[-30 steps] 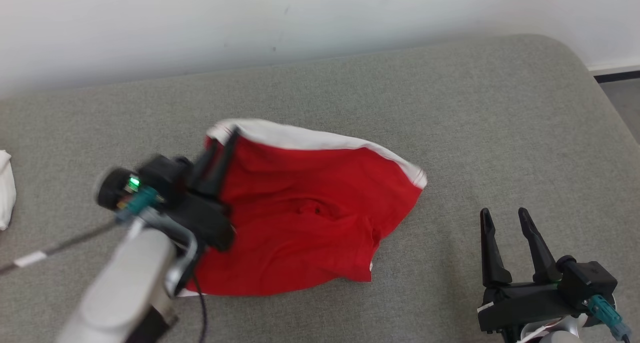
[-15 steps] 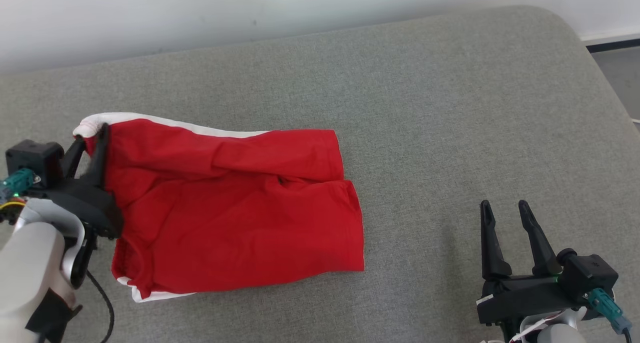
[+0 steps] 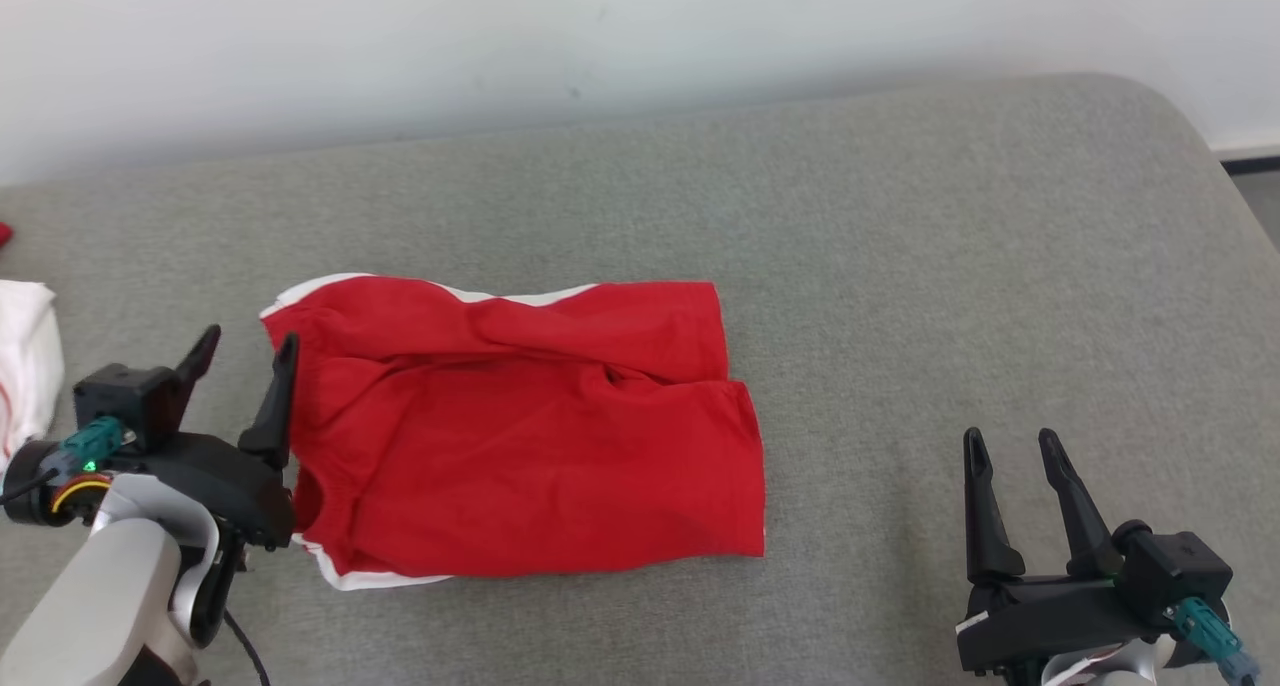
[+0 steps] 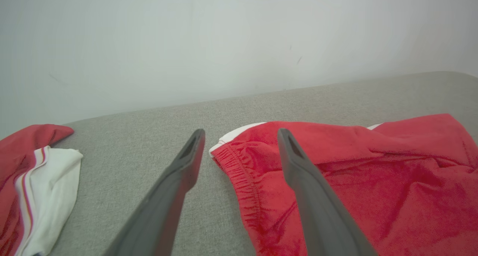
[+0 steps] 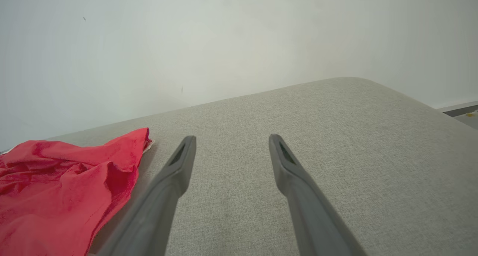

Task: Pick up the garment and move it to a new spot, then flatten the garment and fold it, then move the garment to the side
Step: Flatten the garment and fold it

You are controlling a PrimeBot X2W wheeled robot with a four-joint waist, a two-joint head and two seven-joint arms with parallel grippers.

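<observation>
so the red garment [image 3: 520, 436] lies rumpled left of middle on the bench [image 3: 900, 216], left gripper [image 3: 247, 351] just beside it, right gripper [image 3: 1010, 446] well apart, both with jaws spread, so pinching opposite corners and tugging outward should flatten it.

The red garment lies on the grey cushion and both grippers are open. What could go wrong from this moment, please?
1. The red garment is not flat: a fold runs across its upper part, so folding now could press creases in.
2. The left gripper stands open at the garment's left edge. In the left wrist view one finger overlaps the cloth, so it might snag and drag it.
3. A white and red cloth lies close on the left, so a sideways move could mix them.
</observation>
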